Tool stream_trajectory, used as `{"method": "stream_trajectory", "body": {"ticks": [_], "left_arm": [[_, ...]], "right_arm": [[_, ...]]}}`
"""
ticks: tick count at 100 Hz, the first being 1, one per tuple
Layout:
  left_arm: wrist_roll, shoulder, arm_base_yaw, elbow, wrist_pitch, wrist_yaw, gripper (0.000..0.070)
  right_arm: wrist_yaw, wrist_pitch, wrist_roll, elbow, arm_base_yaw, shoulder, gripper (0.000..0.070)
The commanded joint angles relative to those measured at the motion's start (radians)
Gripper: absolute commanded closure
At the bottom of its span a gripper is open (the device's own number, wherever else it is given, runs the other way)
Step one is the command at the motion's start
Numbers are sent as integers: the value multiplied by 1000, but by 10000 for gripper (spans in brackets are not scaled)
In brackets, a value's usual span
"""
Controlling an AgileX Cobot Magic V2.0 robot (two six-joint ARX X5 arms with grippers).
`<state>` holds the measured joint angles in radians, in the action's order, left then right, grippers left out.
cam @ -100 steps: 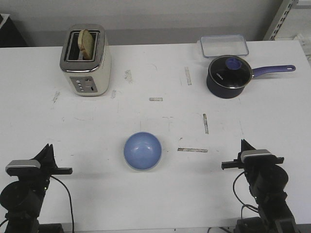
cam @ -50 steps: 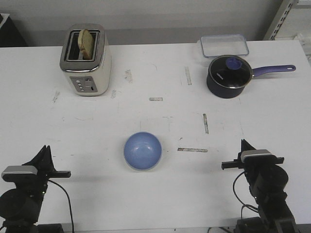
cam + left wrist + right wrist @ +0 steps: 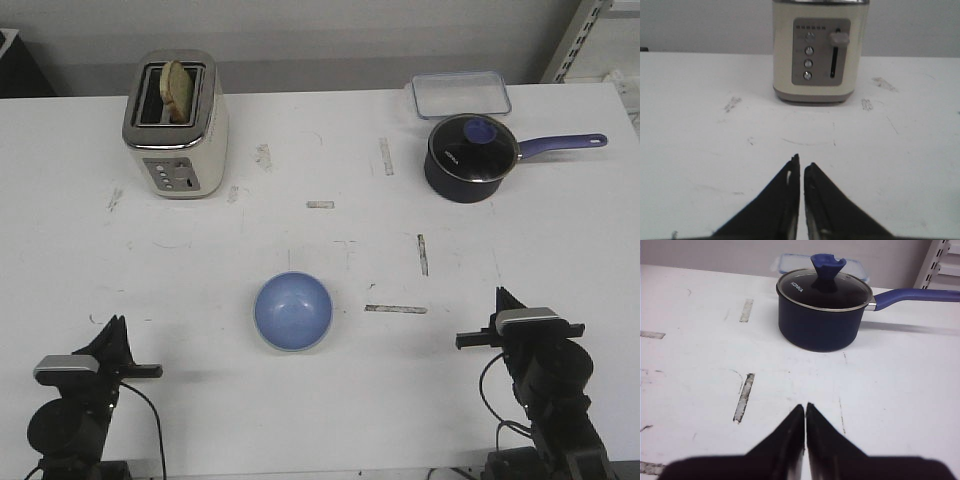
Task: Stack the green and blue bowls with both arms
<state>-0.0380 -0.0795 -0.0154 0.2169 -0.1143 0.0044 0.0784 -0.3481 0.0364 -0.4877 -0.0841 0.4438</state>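
Note:
The light blue bowl (image 3: 293, 311) sits upright on the white table (image 3: 330, 400), near the front and midway between the arms. No mint green bowl shows in any view. My left gripper (image 3: 112, 326) is at the front left corner, shut and empty, well left of the bowl; in the left wrist view its gripper tips (image 3: 801, 161) nearly touch over bare table. My right gripper (image 3: 500, 297) is at the front right, shut and empty, well right of the bowl; in the right wrist view its tips (image 3: 805, 406) meet over bare table.
A cream toaster (image 3: 177, 125) with a slice of bread stands at the back left, also in the left wrist view (image 3: 818, 55). A dark navy saucepan (image 3: 470, 158) with a lid and long handle and a clear container (image 3: 462, 93) are at the back right.
My left arm has drawn back and down toward the table's front edge and shifted slightly right. The right arm and the blue bowl have not moved.

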Motion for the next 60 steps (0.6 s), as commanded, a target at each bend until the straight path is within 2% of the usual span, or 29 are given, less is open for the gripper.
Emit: {"method": "stream_trajectory", "body": {"ticks": [1,21,60], "left_arm": [[-30,47,-7,-56,40,2,698],[-26,76,-9,-203,161,-6,698],[-23,76,-9,-204,145,-6,698]], "right_arm": [[1,12,-10,0,-1,2,700],[1,14,-10,0,-1,0,700],[1,17,-10,0,0,0,700]]}}
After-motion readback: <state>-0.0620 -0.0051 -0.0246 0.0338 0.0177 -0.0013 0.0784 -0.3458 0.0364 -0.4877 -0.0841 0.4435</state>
